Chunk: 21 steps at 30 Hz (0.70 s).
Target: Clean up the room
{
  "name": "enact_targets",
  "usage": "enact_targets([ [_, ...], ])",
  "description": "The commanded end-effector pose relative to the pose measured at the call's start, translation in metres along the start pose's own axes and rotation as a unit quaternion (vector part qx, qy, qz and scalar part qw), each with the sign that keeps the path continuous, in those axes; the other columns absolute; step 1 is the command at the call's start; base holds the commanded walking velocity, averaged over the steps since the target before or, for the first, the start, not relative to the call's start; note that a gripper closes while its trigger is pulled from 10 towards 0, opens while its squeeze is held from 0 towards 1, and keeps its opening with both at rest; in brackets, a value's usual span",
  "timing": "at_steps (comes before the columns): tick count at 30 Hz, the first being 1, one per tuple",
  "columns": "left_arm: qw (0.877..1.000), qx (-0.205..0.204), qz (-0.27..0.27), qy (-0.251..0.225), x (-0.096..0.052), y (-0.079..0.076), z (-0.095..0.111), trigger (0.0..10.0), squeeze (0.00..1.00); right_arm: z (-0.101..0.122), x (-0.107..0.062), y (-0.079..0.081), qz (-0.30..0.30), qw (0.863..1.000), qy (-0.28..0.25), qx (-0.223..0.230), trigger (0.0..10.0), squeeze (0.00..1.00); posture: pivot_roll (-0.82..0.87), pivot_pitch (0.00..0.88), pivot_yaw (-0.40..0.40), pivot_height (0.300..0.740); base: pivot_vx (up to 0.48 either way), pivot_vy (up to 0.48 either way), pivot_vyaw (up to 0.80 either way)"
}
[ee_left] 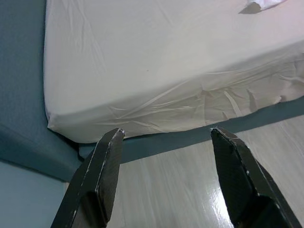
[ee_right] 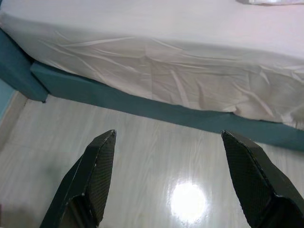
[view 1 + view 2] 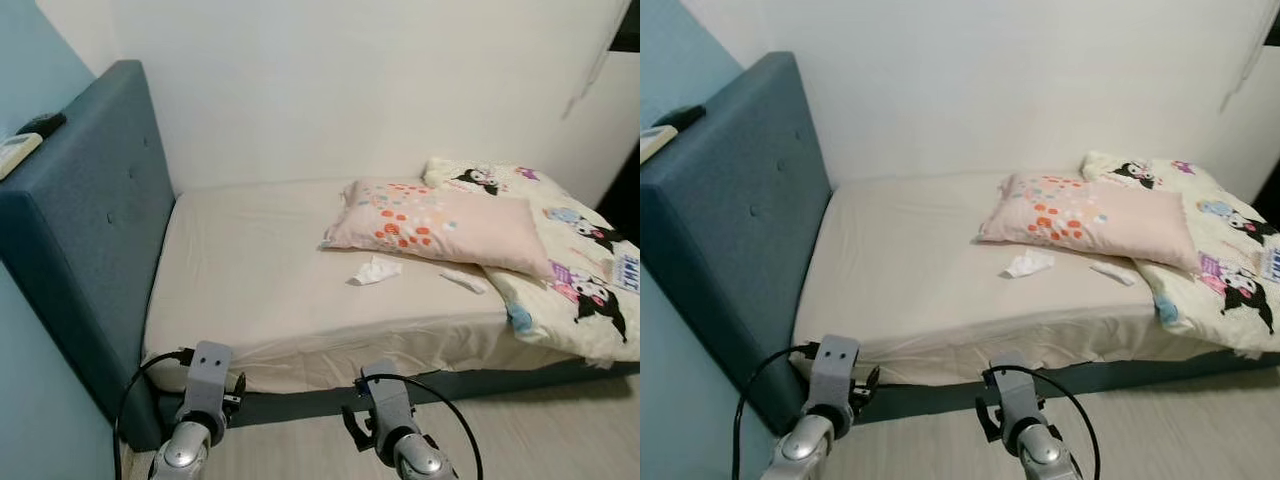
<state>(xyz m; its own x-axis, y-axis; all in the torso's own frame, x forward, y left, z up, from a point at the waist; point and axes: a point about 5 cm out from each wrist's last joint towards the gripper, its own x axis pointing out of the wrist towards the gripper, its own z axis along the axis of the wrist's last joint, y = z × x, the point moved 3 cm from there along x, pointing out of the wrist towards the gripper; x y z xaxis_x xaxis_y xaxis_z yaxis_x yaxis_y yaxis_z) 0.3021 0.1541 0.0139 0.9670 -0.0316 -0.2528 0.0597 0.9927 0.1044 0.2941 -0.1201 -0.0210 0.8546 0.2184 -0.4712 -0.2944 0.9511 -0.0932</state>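
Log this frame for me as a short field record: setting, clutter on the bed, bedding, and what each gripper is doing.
setting: bed with blue headboard, pale wood-look floor
clutter: crumpled tissue and a smaller white scrap on the sheet, in front of the pillow
bedding: pink patterned pillow; cartoon-print blanket bunched at the robot's right
left gripper: open, empty, over the floor near the bed edge
right gripper: open, empty, over the floor

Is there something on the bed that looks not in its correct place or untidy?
Yes. Two crumpled white tissues, one and another, lie loose on the sheet in front of the pillow. The pillow sits mid-bed, far from the headboard, and the cartoon blanket is bunched at the far end. Both grippers, left and right, are open and empty.
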Motion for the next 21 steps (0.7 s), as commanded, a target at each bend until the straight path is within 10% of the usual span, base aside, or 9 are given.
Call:
enact_targets([
  [1, 1.0, -0.004, -0.006, 0.002, 0.0011, -0.0061, 0.0006, 10.0, 0.0, -0.0075, -0.0027, -0.0066, -0.01, 1.0, 0.011, -0.003, 10.0, 0.0, -0.03, 0.021, -0.033, 0.74, 0.0, 0.0, 0.0],
  [21, 0.999, 0.023, -0.021, 0.024, 0.0038, -0.0088, -0.0075, 10.0, 0.0, -0.0127, -0.0031, -0.0071, -0.014, 1.0, 0.019, 0.0, 10.0, 0.0, -0.03, 0.02, -0.028, 0.74, 0.0, 0.0, 0.0],
])
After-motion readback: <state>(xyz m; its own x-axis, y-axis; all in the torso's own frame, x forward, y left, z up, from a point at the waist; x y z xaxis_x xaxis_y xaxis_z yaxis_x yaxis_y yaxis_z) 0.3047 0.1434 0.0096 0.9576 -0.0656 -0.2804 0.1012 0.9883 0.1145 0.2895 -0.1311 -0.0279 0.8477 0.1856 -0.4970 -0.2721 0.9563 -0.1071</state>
